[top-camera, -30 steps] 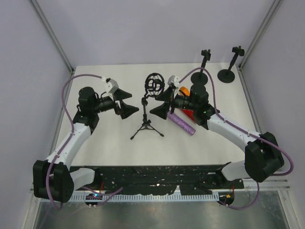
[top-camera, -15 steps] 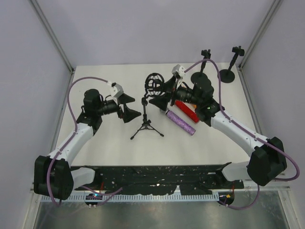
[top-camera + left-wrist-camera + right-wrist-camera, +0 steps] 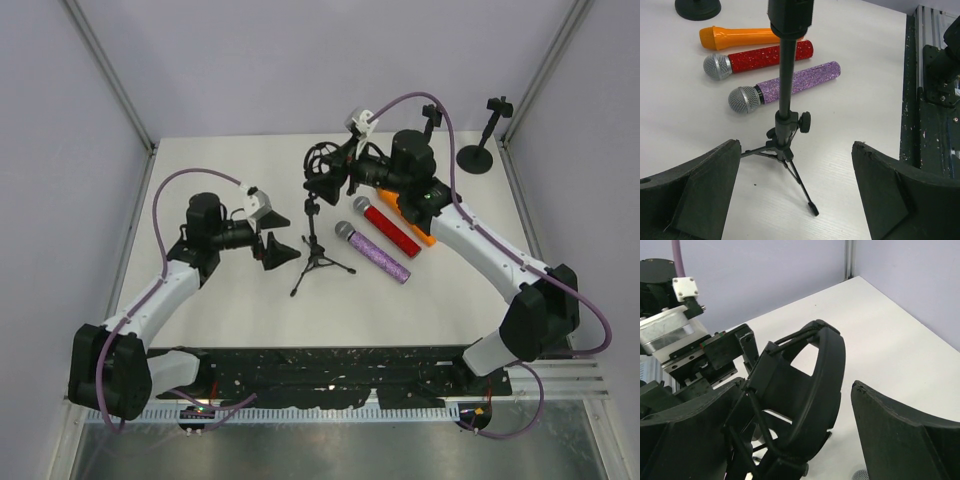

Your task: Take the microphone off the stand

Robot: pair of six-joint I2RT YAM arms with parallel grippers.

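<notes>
I am holding my left gripper (image 3: 277, 236) low and wide open just left of the stand (image 3: 317, 240), gripping nothing. From its wrist camera the pole (image 3: 786, 80) is standing between my two fingers with free space on either side. I am placing it there, I judge, so that I can close on the pole above the tripod legs (image 3: 792, 172). That would steady a light stand that would tip easily if its top were pulled.

I am holding my right gripper (image 3: 795, 390) high at the stand's top, also spread wide and clamping nothing, with the ring cradle (image 3: 812, 385) sitting between its fingers. One finger is showing a clear gap to the ring; at the other I cannot tell whether it is touching. A microphone would sit in this cradle, so I am bracketing it to work there.

I am not seeing a microphone inside the cradle: the table (image 3: 235, 305) is showing through the ring. The only microphones in view are lying flat on the table just right of the stand, side by side and apart from both grippers. The purple microphone (image 3: 790, 85) is lying closest to the stand, the red microphone (image 3: 760, 57) beside it and the orange microphone (image 3: 740, 36) beyond. I am judging that the removal is either already done or concerns something the ring is hiding.
</notes>
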